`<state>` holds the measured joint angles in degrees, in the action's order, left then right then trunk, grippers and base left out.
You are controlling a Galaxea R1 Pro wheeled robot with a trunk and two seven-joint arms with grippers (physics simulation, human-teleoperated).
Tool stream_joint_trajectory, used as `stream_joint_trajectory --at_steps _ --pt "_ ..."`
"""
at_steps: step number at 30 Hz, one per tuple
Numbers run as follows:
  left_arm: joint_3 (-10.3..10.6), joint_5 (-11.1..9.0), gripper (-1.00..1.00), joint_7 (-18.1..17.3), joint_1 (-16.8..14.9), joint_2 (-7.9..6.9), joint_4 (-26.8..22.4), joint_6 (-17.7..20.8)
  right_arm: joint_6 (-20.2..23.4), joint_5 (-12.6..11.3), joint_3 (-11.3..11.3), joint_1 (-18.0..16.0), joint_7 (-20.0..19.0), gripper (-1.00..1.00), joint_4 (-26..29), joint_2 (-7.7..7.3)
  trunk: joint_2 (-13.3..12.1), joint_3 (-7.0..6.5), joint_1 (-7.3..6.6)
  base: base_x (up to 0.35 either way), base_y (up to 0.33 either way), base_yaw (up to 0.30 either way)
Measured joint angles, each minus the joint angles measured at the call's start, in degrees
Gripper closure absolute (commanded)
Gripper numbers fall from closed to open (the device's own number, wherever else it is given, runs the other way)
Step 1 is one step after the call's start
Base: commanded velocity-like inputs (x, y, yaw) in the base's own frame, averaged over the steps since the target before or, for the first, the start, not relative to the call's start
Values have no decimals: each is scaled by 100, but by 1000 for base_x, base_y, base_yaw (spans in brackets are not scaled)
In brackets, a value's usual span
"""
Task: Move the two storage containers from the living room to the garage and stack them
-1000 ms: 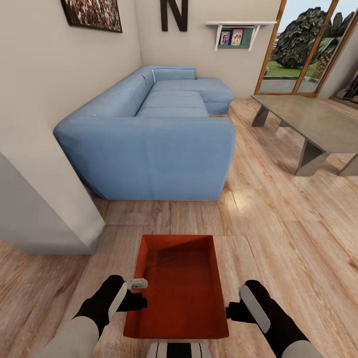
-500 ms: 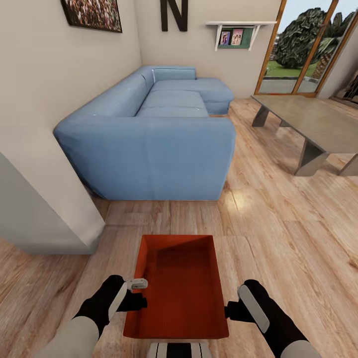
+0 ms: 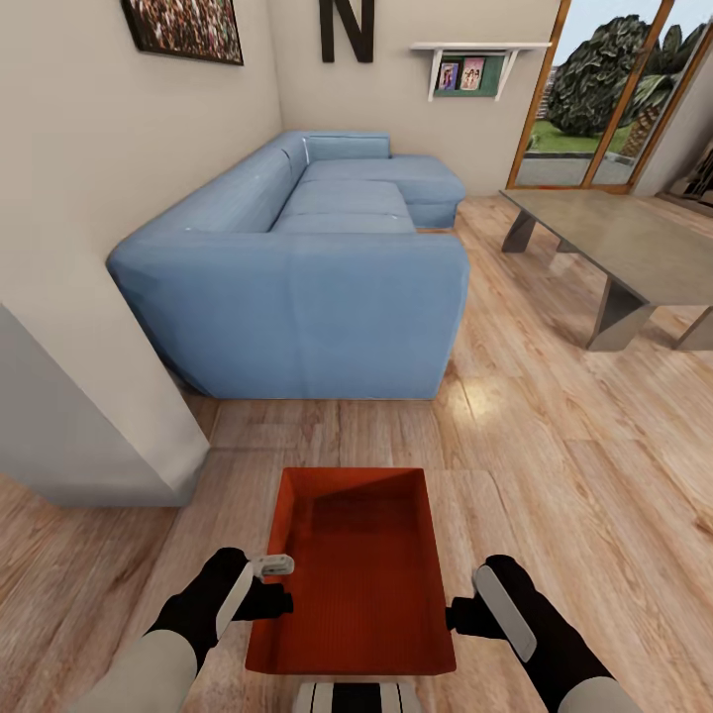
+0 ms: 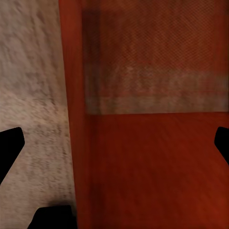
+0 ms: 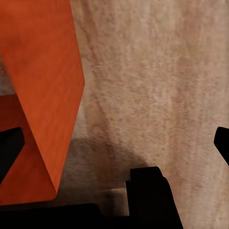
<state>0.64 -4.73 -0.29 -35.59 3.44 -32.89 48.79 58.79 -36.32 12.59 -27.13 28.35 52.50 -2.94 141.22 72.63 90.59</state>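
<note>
Orange-red rectangular plastic storage bin (image 3: 355, 574) on light wood plank living-room floor (image 3: 555, 465) before a blue sofa (image 3: 297, 267); pickup step, left gripper (image 3: 280, 602) and right gripper (image 3: 458, 619) wide-spread astride opposite walls, next closing and lifting evenly.

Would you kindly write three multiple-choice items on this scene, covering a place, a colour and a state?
1. Where is the storage container?
A. on the sofa
B. between the two grippers, over wood plank flooring
C. on the grey table

2. What colour is the sofa?
A. blue
B. green
C. brown

3. The left gripper is:
A. shut
B. open, straddling the container's wall
C. holding a book

Answers: 1 B, the left gripper and right gripper flank it; 2 A, plainly blue; 3 B, its fingertips stand wide apart.
</note>
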Motion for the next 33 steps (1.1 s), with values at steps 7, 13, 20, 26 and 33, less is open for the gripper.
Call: stream_joint_trajectory --at_steps 7,13,20,26,33 --pt "0 -4 -100 -4 0 1 0 0 0 0 8 0 -7 -100 125 2 0 0 0 0 0 0" --pt "0 -5 -100 -14 0 0 0 0 0 0 11 0 -15 -100 176 2 0 0 0 0 0 0" --pt "0 0 -100 -17 0 -1 0 0 0 0 11 0 -27 -100 209 10 0 0 0 0 0 0" --pt "0 0 -100 -18 0 1 0 0 0 -3 18 0 -28 -100 214 17 0 0 0 0 0 0" --pt "0 0 -100 -18 0 1 0 0 0 -9 31 0 -39 -100 212 60 0 0 0 0 0 0"
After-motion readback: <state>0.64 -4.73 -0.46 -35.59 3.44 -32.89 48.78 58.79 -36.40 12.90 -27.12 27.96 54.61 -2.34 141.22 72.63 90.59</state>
